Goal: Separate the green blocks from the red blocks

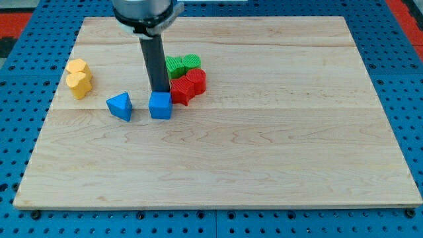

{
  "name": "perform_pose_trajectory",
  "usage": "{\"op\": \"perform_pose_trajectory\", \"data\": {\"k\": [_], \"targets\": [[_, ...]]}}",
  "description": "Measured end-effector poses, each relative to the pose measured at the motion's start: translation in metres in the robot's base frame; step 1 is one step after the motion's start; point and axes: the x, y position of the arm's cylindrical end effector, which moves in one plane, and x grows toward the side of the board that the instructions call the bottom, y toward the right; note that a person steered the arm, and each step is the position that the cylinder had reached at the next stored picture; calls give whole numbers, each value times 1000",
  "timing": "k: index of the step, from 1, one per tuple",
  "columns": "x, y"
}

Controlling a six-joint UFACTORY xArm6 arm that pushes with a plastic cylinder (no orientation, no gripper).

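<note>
The two green blocks (183,64) lie just to the view's right of my tip (159,90), slightly above it, touching the two red blocks (188,84) below them. There is no pincer here, only the rod. The blue cube (160,106) sits right in front of my tip. The blue triangle (120,106) and two yellow blocks (78,77) are to its left on the worktop (264,152).

green blocks (183,64): 2; red blocks (188,84): 2; blue blocks (160,105): 2; yellow blocks (78,78): 2
</note>
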Motion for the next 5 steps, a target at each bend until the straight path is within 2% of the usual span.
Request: {"op": "perform_pose_trajectory", "data": {"k": [2,5], "targets": [[22,-4],[18,-19]]}}
